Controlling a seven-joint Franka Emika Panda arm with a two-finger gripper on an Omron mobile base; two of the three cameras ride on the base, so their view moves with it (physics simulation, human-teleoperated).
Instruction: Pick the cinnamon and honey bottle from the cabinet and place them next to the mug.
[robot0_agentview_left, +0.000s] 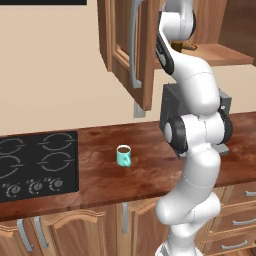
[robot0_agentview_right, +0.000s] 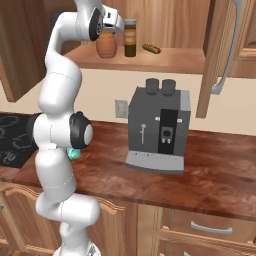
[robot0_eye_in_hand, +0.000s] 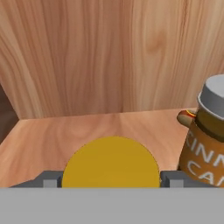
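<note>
Honey bottle (robot0_eye_in_hand: 111, 162) on the cabinet (robot0_agentview_right: 165, 61) shelf, its yellow lid between the 2 spread fingers of the gripper (robot0_eye_in_hand: 110, 178); cinnamon (robot0_eye_in_hand: 204, 135) beside it.

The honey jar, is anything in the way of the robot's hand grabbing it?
No. In the hand view the gripper sits right over the honey bottle, one finger tip on each side of its yellow lid. The cinnamon stands off to one side, clear of the jar, and the cabinet door hangs open.
</note>
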